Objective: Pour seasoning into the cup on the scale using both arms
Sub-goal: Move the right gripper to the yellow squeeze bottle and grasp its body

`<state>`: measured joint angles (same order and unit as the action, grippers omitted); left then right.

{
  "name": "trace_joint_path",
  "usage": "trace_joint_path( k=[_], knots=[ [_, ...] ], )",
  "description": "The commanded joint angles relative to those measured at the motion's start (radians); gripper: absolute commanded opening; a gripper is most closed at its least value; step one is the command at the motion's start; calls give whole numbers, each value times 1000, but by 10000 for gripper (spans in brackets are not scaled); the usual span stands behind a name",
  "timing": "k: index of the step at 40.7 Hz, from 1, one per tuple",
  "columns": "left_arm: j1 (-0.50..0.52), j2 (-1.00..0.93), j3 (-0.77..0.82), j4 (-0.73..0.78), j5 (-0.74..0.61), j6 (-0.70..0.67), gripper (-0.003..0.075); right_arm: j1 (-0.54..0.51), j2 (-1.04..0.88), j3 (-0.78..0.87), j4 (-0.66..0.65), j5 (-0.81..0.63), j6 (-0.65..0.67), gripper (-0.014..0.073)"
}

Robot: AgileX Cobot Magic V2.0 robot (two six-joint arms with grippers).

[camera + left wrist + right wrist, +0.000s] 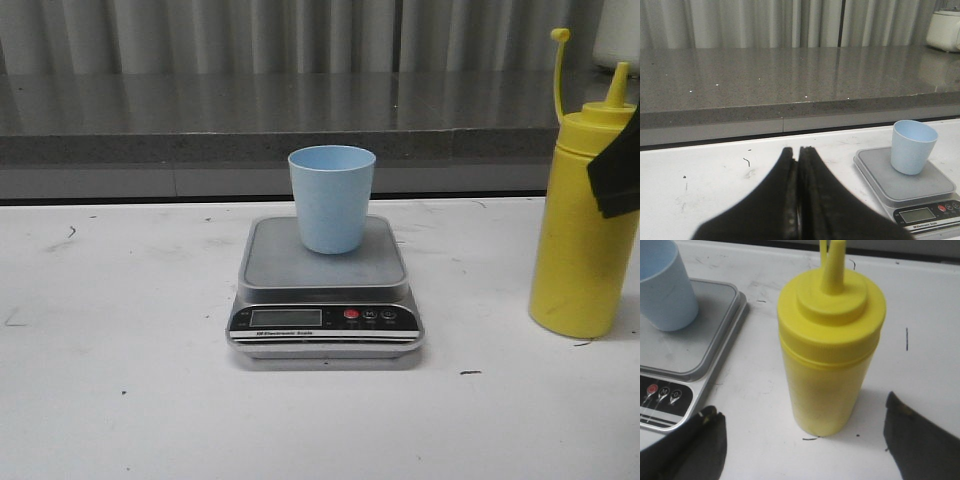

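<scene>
The pale blue cup (331,198) stands upright on the silver-grey scale (325,285) in the middle of the white table. The yellow seasoning bottle (581,230) stands upright at the right, cap strap up. My right gripper (802,422) is open, its fingers wide apart on either side of the bottle (829,345) without touching it; one black finger (618,165) overlaps the bottle's upper right in the front view. My left gripper (798,150) is shut and empty, to the left of the scale (905,175) and cup (912,146).
A grey stone counter (250,115) runs along the back of the table, with curtains behind it. A white appliance (945,30) stands at the counter's far right. The table top (120,330) bears small dark marks.
</scene>
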<state>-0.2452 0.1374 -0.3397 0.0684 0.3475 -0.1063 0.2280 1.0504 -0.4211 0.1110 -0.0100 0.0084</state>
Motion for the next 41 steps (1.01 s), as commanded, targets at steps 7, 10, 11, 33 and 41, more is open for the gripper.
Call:
trace_joint_path(
  k=[7, 10, 11, 33, 41],
  knots=[
    [4, 11, -25, -7, -89, -9, -20, -1, 113, 123, 53, -389, 0, 652],
    [4, 11, -25, -7, -89, -9, -20, -1, 163, 147, 53, -485, 0, 652],
    [4, 11, -25, -7, -89, -9, -20, -1, 179, 149, 53, -504, 0, 652],
    [4, 11, -25, -7, -89, -9, -20, -1, 587, 147, 29, -982, 50, 652],
    [4, 11, -25, -7, -89, -9, -20, -1, 687, 146, 29, -1124, 53, 652]
  ],
)
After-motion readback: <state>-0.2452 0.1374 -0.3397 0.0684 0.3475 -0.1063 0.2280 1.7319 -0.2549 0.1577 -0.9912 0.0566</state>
